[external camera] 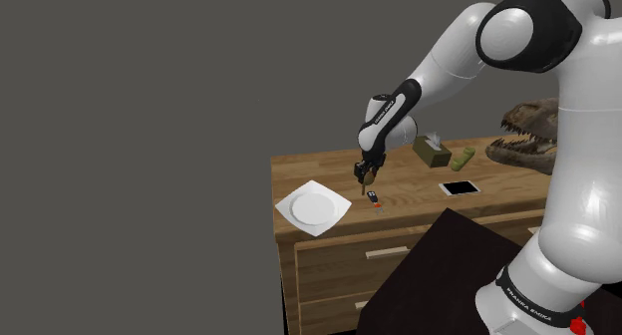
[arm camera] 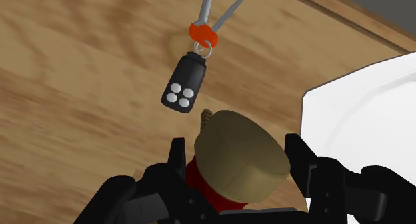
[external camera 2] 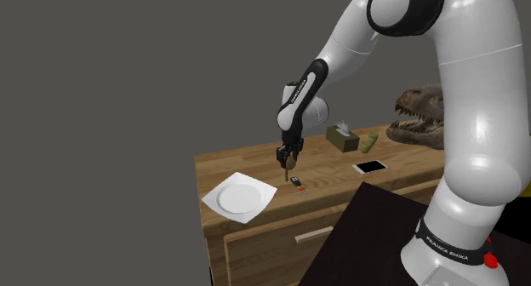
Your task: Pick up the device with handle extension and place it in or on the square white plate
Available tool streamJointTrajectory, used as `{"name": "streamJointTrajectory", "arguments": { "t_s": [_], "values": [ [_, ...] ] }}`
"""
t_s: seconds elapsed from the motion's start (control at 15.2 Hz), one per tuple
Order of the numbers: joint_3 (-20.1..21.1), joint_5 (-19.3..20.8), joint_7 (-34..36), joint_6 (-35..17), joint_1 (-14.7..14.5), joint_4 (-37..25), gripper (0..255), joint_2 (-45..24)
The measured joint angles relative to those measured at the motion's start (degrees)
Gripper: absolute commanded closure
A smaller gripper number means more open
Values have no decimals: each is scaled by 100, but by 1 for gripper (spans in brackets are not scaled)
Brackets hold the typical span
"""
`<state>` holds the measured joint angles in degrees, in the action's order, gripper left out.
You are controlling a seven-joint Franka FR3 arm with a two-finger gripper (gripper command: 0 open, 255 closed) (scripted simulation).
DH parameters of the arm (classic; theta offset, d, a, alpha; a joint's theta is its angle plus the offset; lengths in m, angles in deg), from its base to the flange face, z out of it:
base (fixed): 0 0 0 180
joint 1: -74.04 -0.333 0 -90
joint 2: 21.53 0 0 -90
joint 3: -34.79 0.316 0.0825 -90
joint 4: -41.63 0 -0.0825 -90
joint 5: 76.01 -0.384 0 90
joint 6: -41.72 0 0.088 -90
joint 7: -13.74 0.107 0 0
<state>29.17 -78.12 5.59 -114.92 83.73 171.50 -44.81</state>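
The black two-finger gripper (arm camera: 237,149) is closed on the olive-brown, round-headed device with a red collar (arm camera: 245,164). One of its fingers (arm camera: 177,159) sits on each side of the device, which is carried clear of the wooden dresser top (arm camera: 73,96). The device hangs near the black key fob with red-headed keys on a silver ring (arm camera: 185,85), beside the square white plate (arm camera: 363,116). The raised hold probably provides clearance over the plate rim during transfer.

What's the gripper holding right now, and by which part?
The gripper is shut on the olive-tan device, fingers clasping opposite sides of its rounded body near the red band. The key fob lies loose on the dresser.
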Motion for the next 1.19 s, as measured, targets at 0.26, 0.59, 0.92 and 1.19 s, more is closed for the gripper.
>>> {"name": "streamJointTrajectory", "arguments": {
  "t_s": [0.26,0.59,0.92,1.19],
  "values": [
    [0,0,0,0,0,-2,255,-1],
    [-20,24,15,130,-16,27,255,148],
    [-59,82,58,437,-54,41,255,470],
    [-88,129,81,709,-71,44,255,746]
  ]
}}
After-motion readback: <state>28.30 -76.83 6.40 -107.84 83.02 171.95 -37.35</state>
